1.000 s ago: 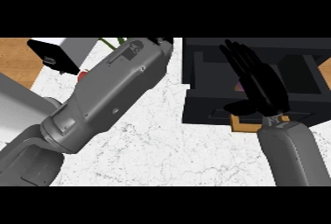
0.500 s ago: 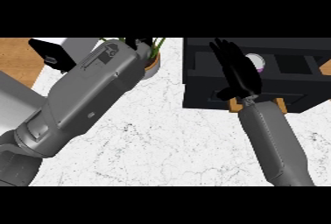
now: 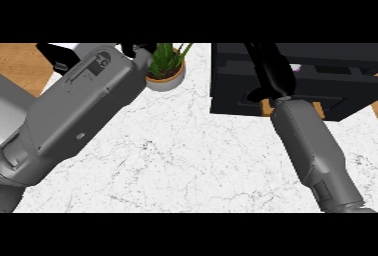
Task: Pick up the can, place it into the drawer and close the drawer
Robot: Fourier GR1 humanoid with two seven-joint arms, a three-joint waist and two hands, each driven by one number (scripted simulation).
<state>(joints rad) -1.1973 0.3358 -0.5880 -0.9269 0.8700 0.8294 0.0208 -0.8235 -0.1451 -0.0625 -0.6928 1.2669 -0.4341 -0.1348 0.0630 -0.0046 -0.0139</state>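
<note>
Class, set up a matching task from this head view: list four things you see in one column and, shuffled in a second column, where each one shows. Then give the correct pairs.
Things:
1. potted plant
2. drawer unit
3. right hand
4. left forearm

Places:
A. stretched over the black unit's front
B. upper right of the counter
C. top middle, on the white marble
D. left side, running diagonally

Pairs: 1-C, 2-B, 3-A, 4-D

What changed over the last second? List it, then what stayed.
The right robot hand slid left and further out over the black drawer, uncovering a pale object inside. The left forearm swung aside, revealing a potted plant. The drawer slid partly shut. The counter stayed put.
</note>
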